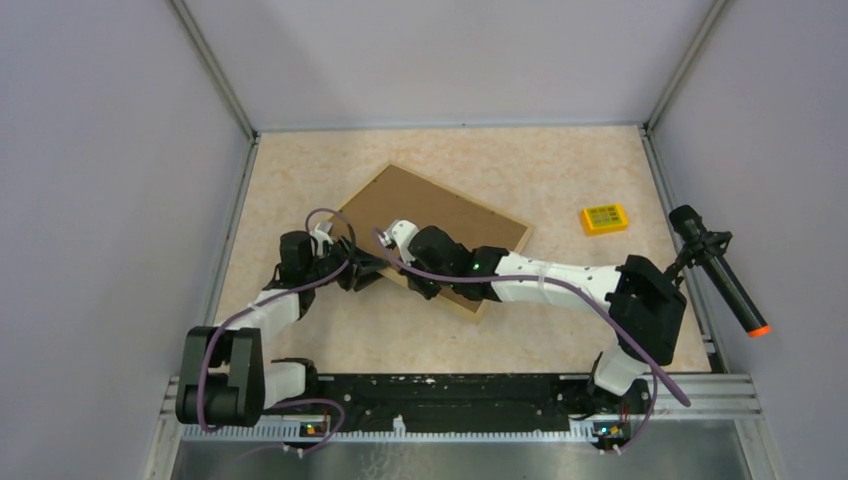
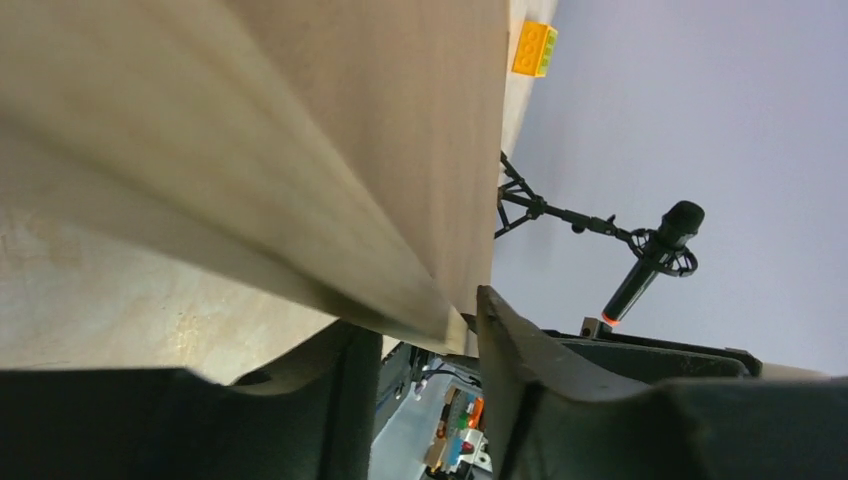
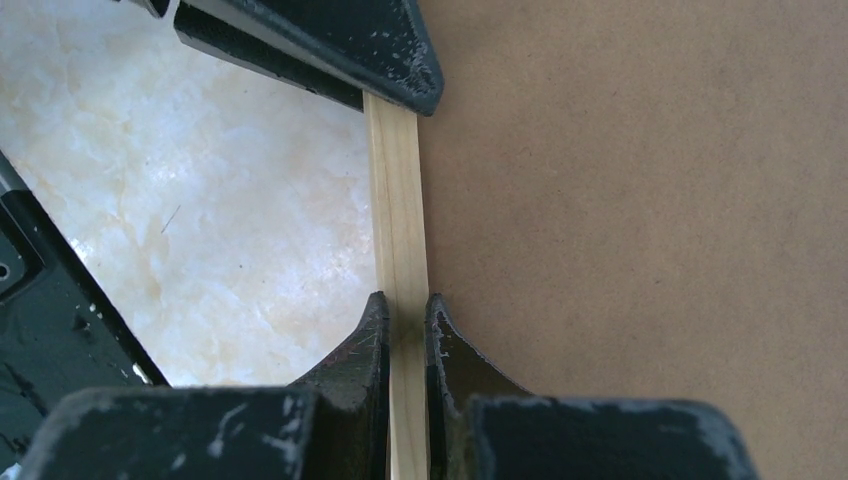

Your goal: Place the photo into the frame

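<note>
The frame (image 1: 440, 222) lies slanted mid-table with its brown board back up and a light wood rail (image 3: 395, 200) round it. My right gripper (image 3: 405, 320) is shut on that rail at the frame's near-left edge, one finger on each side; it also shows in the top view (image 1: 420, 282). My left gripper (image 2: 415, 320) is closing on the same edge around its middle, wood (image 2: 300, 150) filling its view; it also shows in the top view (image 1: 368, 272). Its black finger (image 3: 330, 50) shows further along the rail in the right wrist view. The photo is hidden or out of view.
A yellow toy brick (image 1: 604, 218) lies at the right of the table, also seen in the left wrist view (image 2: 534, 48). A black microphone (image 1: 720, 270) on a stand juts in at the right wall. Grey walls enclose the marbled table top (image 1: 560, 170).
</note>
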You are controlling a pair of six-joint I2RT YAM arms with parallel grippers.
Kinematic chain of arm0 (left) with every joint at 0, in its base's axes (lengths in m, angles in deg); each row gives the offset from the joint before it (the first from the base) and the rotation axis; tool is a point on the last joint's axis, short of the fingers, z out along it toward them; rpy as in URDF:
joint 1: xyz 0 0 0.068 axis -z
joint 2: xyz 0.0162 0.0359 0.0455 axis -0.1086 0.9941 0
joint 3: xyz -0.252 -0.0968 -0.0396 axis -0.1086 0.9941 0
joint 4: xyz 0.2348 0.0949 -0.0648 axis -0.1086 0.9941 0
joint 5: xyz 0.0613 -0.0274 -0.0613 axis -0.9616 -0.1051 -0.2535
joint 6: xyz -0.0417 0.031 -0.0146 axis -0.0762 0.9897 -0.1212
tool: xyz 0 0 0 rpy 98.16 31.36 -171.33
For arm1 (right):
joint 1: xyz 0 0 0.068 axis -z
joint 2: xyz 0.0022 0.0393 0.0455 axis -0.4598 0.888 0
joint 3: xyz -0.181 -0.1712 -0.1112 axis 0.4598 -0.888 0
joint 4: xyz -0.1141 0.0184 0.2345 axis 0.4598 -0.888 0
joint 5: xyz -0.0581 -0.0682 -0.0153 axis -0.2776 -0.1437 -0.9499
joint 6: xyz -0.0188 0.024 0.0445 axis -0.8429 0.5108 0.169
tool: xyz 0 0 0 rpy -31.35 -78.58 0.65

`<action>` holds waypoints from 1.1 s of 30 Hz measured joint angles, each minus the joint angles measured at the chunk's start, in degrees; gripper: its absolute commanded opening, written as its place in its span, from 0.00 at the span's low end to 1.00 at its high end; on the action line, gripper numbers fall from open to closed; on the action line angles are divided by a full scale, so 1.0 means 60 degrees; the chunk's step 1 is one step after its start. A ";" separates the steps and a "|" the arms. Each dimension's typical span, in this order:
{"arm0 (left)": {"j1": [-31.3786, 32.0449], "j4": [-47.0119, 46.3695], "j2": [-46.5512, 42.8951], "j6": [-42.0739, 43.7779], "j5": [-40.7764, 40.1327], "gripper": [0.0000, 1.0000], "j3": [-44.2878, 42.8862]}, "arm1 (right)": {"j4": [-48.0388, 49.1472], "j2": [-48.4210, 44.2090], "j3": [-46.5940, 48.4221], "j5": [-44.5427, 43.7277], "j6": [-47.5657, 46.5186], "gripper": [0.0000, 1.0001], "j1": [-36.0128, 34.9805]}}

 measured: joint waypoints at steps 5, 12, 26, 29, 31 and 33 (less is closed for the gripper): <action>-0.0004 0.0619 0.0157 0.0353 -0.0146 0.18 -0.0353 | -0.0295 0.0084 0.0324 -0.0055 0.0153 0.27 0.0000; -0.0517 0.2062 0.0160 0.0903 0.0036 0.00 -0.1417 | -0.0874 -0.0714 0.0415 -0.0382 0.0142 0.72 -0.0007; -0.1923 0.5912 -0.0033 0.2455 0.0102 0.00 -0.3745 | 0.2364 -0.8404 -0.6535 0.0408 -0.5351 0.99 -0.1326; -0.1934 0.6386 -0.0273 0.2499 0.0026 0.00 -0.3920 | 0.3439 -0.8357 -0.7227 0.0590 -0.6506 0.99 -0.1326; -0.1953 0.6670 -0.0397 0.2503 -0.0015 0.00 -0.4025 | 0.4153 -0.7839 -0.7304 0.0510 -0.7034 0.98 -0.1341; -0.1953 0.6969 -0.0441 0.2503 -0.0084 0.00 -0.4193 | 0.5064 -0.7235 -0.7337 0.0361 -0.7442 0.95 -0.1359</action>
